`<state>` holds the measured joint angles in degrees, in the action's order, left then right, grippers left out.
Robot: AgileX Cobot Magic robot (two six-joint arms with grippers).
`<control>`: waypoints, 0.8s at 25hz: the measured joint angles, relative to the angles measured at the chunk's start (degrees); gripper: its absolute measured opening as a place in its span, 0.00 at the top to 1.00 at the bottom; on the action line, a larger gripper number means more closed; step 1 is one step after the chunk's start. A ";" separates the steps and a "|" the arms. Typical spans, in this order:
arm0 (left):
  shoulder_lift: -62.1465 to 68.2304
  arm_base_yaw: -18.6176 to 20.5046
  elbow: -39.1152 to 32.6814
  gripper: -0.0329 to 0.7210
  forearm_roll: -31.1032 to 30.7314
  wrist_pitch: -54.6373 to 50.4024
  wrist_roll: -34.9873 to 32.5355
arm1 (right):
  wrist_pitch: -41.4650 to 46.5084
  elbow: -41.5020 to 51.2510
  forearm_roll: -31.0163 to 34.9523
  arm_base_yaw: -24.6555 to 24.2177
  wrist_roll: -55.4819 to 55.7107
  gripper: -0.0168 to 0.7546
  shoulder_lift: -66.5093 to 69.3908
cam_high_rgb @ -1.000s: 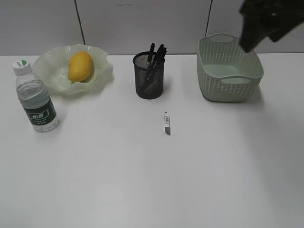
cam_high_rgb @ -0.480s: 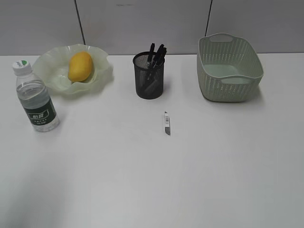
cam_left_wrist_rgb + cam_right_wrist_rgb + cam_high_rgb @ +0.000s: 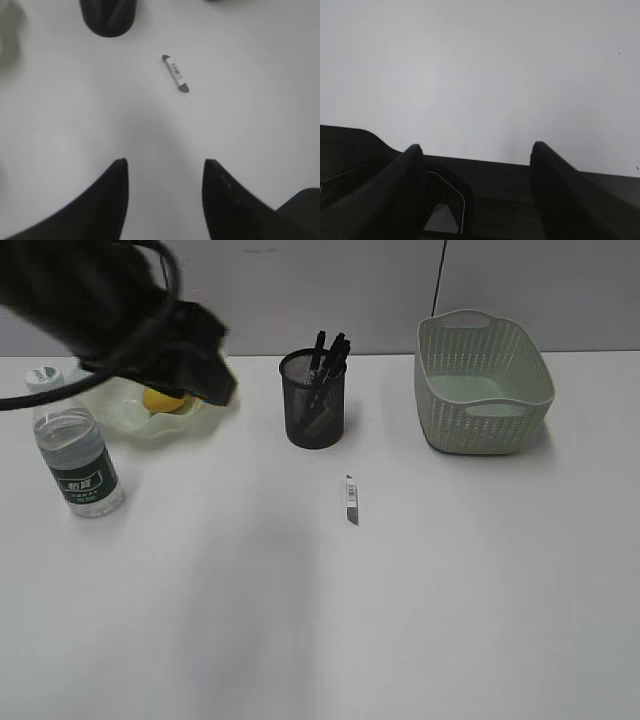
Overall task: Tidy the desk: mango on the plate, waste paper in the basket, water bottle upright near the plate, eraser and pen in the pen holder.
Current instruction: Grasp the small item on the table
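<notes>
1. Left gripper [image 3: 164, 165]: parted, nothing between the jaws, hanging over bare desk [image 3: 260, 115].
2. Ahead of those jaws and slightly to their right, well apart: eraser [image 3: 175, 74], a slim grey stick with a white barcode sleeve, lying flat and slanted on the white top.
3. Further ahead, to the left at the frame's top edge: pen holder [image 3: 108, 17], only its dark base showing.
4. In the exterior view: left arm [image 3: 120, 320] blurred, reaching in from the upper left, covering most of the plate [image 3: 135, 420] and the mango [image 3: 165, 400], of which only a yellow sliver shows.
5. Below that arm: water bottle [image 3: 76, 455] standing upright, white cap on, just beside the plate.
6. Right of the arm: pen holder [image 3: 314, 400] with black pens [image 3: 328, 352] standing in it; eraser [image 3: 351, 500] on the desk in front of it.
7. Far right: basket [image 3: 482, 380], pale green; contents hard to make out.
8. Right gripper [image 3: 475, 150]: spread apart, grasping nothing, facing a plain pale surface.
</notes>
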<state>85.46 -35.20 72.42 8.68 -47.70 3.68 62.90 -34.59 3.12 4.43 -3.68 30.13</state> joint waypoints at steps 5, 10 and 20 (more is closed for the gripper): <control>12.05 -4.85 8.53 0.47 0.06 3.92 8.18 | -0.77 4.11 0.16 0.00 0.06 0.30 -10.35; 21.43 -6.03 15.73 0.50 0.10 4.95 15.44 | -2.03 5.18 0.11 0.00 0.06 0.30 -17.95; 36.43 -6.03 28.88 0.51 -0.99 2.70 21.69 | -2.46 5.59 0.05 0.00 0.01 0.30 -21.43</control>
<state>121.89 -41.24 101.30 7.69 -45.00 25.37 60.44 -28.99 3.17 4.43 -3.68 8.70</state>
